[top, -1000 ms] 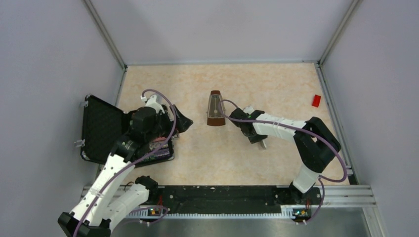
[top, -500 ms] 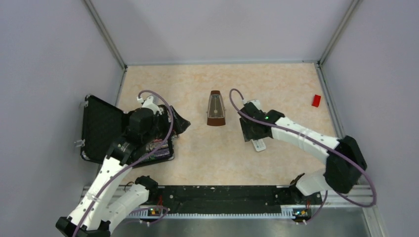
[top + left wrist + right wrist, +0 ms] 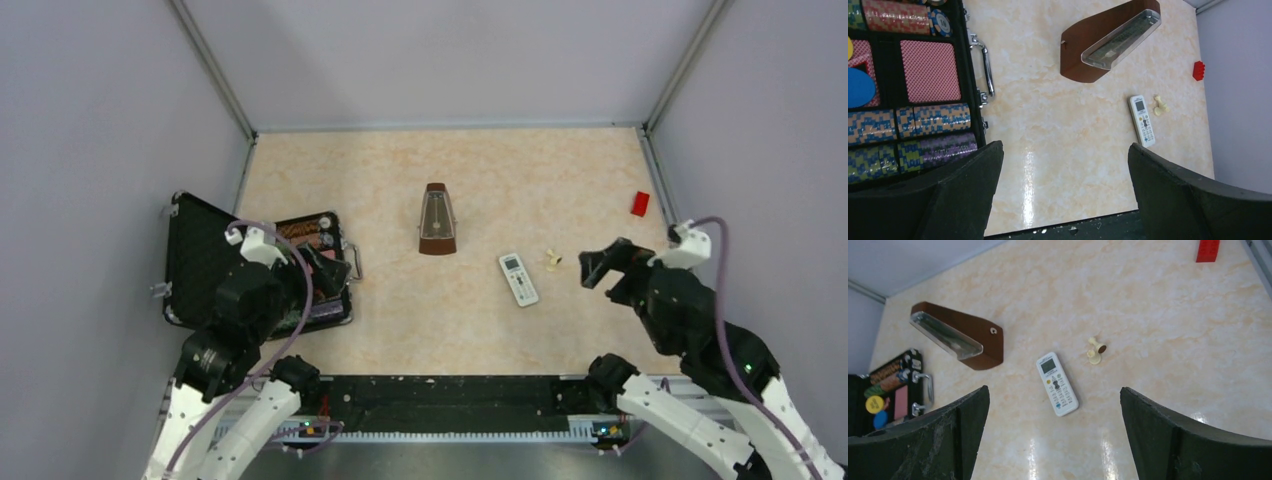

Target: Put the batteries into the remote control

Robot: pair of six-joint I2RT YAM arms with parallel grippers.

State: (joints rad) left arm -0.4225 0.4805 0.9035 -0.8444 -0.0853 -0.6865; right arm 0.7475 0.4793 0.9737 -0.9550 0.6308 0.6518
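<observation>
- The remote control (image 3: 518, 279) lies flat and face up, with its screen and buttons showing. It sits to the left of the right claw (image 3: 603, 265), well apart from it.
- A second ago the right claw was down on the remote. Now it has let go and drawn back to the right, its fingers spread wide with nothing between them.
- The left claw (image 3: 330, 265) has also pulled back toward its base. It hangs spread and empty at the edge of an open case (image 3: 200, 260) of poker chips, with the remote far to its right.
- We see no batteries lying loose. We judge the remote has been set down as finished, but its back faces the table, so we cannot tell whether the cells are inside.
- A small cream peg (image 3: 551, 259) sits between the remote and the right claw. A brown metronome (image 3: 436, 220) stands further left, and a red block (image 3: 640, 204) lies ahead of the right claw.
- The tabletop (image 3: 400, 170) is glossy beige with a marble pattern. Plain pale walls (image 3: 450, 60) with metal rails enclose it.
</observation>
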